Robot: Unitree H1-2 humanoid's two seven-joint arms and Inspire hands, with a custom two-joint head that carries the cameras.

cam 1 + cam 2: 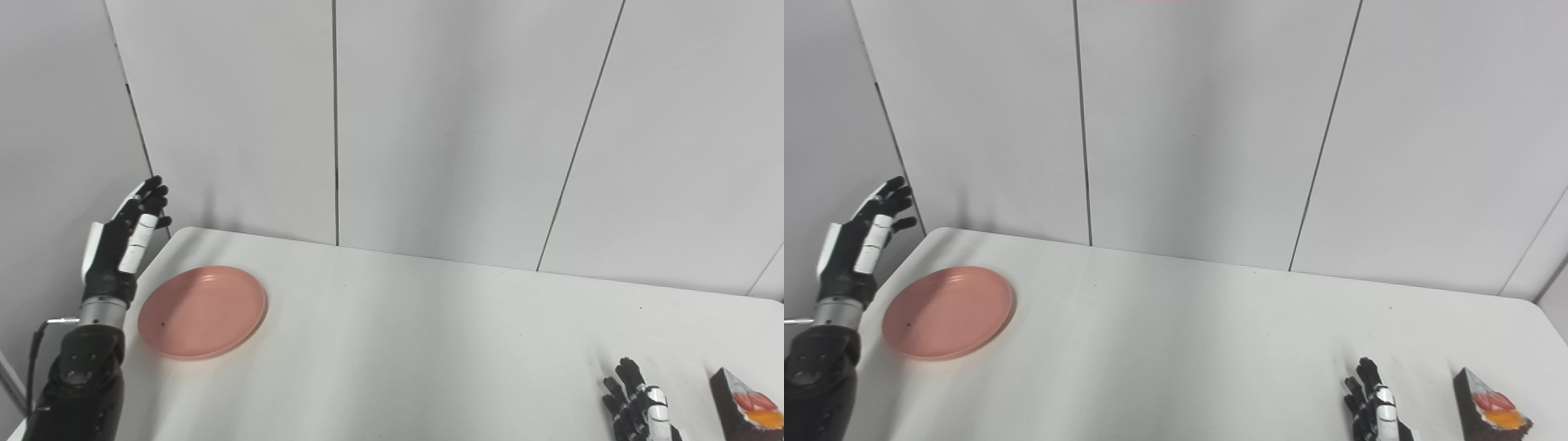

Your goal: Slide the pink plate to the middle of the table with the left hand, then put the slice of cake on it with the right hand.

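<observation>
White table (429,343) backs onto grey wall panels. Left hand (125,236) hangs raised with fingers spread, empty, the pink plate (202,312) just to its right. Right hand (637,407) rests low, fingers extended and empty, the slice of cake (744,407) near its right side.

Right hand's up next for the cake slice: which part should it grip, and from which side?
Grip the cake slice across its tall dark side faces, low down, clear of the fruit topping. It stands upright near the table's right front corner, and the right hand lies open just to its left, so coming in from that left side looks simplest.
</observation>
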